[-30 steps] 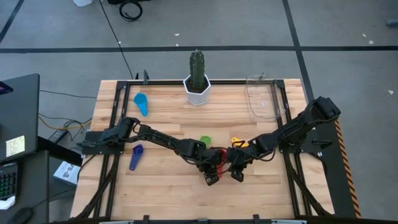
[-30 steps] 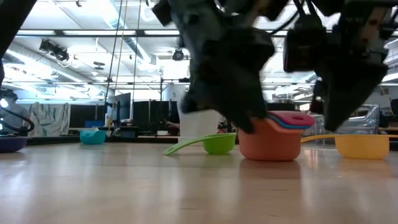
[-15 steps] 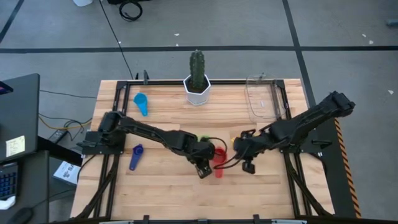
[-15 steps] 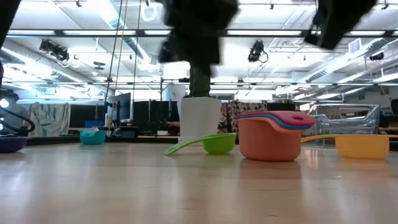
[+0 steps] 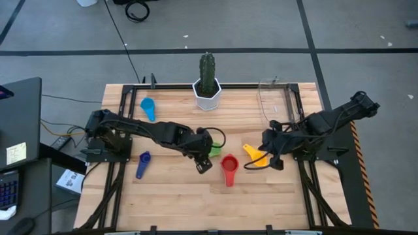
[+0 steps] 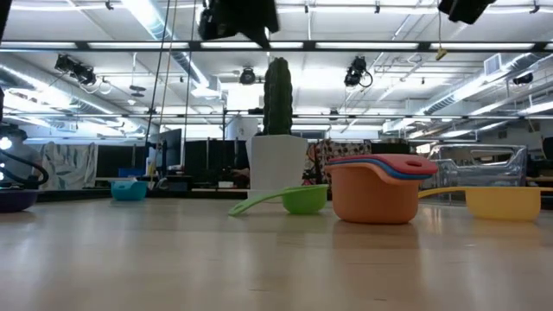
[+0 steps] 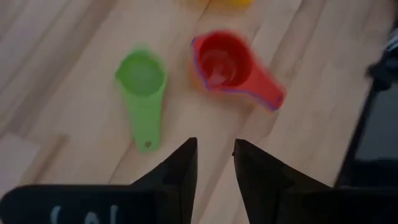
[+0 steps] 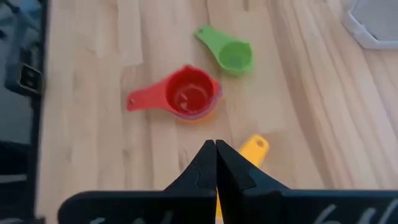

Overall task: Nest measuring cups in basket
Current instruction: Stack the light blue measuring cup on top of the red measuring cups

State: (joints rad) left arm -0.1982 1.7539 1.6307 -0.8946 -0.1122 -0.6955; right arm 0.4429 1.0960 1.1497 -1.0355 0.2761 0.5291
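A nested stack of measuring cups, red (image 5: 228, 163) on top of a blue and an orange one (image 6: 373, 200), stands on its base mid-table. A green cup (image 5: 214, 149) (image 7: 143, 78) and a yellow cup (image 5: 254, 155) (image 8: 252, 150) lie beside it. A light blue cup (image 5: 148, 108) and a purple cup (image 5: 142, 164) lie at the left. The clear basket (image 5: 275, 104) stands at the far right. My left gripper (image 5: 203, 165) (image 7: 214, 149) hangs open above the table, left of the stack. My right gripper (image 5: 275, 163) (image 8: 216, 147) hangs shut, right of the yellow cup.
A white pot with a green cactus (image 5: 208, 88) (image 6: 278, 160) stands at the middle of the far edge. A black frame runs along the table's sides (image 5: 121, 111). Bare wood lies along the near edge.
Both grippers have risen from the nested stack and drawn apart, the left toward the table's left, the right toward its right, tipping less steeply down. The stack has stayed where it was on the table.
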